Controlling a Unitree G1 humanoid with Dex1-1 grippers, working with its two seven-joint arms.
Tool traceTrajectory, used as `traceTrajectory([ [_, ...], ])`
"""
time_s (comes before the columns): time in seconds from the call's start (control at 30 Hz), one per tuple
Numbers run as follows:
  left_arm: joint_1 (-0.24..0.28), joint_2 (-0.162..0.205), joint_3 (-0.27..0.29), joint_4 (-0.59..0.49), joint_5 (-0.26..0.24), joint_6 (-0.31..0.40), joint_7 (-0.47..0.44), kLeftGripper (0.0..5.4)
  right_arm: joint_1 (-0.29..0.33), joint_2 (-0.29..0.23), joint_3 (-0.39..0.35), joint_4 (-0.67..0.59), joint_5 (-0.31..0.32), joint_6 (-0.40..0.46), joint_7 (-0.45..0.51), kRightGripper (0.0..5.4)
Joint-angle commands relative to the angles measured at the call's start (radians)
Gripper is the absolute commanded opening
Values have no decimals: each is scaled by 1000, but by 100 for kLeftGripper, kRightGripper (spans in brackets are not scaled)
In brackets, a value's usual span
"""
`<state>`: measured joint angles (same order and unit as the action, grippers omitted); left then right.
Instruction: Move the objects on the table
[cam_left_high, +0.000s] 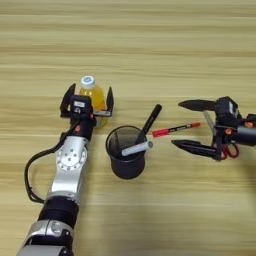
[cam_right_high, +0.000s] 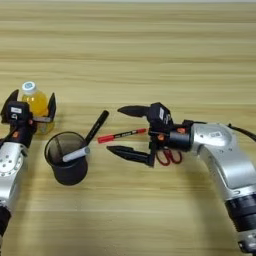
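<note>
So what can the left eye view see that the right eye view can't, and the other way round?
Only the left eye view shows the left arm's full length, down past its elbow. Only the right eye view shows the right arm's silver forearm. Both share the open left tool around the juice bottle, the open right tool over the red pen, the black cup and the black marker.

Silver arm shells, black joints and fingers; black cable loops beside, seemingly, each forearm.
</note>
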<state>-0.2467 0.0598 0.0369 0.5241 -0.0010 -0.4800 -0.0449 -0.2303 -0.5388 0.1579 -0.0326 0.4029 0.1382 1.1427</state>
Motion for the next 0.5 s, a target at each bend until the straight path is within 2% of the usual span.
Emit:
traceTrajectory([
  [0.03, -6, 4, 0, 10, 13, -7, 6, 536, 5, 19, 33, 32, -42, -18, -3, 540],
  [0.13, -5, 4, -1, 10, 13, -8, 7, 536, 4, 39, 61, 79, -81, -41, -9, 540],
  [0.4, -5, 4, -3, 10, 13, -8, 7, 536, 0, 67, 111, 130, -133, -69, -2, 540],
  [0.5, -5, 4, -3, 12, 13, -9, 8, 536, -4, 94, 128, 155, -152, -83, -15, 540],
])
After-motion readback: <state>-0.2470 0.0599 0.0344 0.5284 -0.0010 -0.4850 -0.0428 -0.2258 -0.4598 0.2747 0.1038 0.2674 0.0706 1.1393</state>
